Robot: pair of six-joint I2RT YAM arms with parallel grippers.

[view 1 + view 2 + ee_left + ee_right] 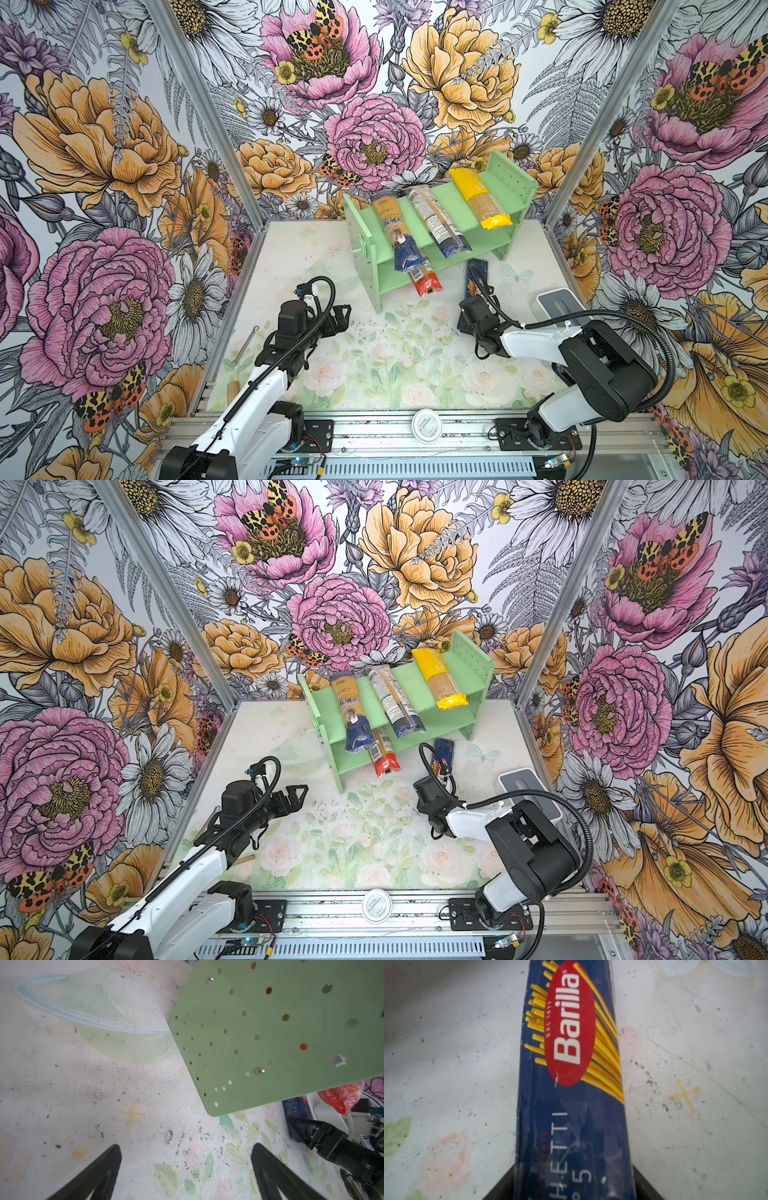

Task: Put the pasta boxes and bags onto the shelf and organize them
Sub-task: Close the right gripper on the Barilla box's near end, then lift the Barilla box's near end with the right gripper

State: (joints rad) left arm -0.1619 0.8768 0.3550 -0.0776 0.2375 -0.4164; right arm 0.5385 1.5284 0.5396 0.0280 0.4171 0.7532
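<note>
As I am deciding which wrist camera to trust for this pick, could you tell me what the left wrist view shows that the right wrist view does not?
Only the left wrist view shows the shelf side panel, the red pack, the open left hand and the right hand from outside. Only the right wrist view shows the Barilla logo and the fingers against the dark blue box sides. Both show that box on the speckled mat.

- The middle of the mat [395, 353] lies open.
- Two clear packs [438, 224] and a yellow pack [478, 199] overhang the shelf [511, 183] front; a red pack [426, 282] juts out below.
- Blue box [476, 270] and grey stand [555, 301] crowd the right.
</note>
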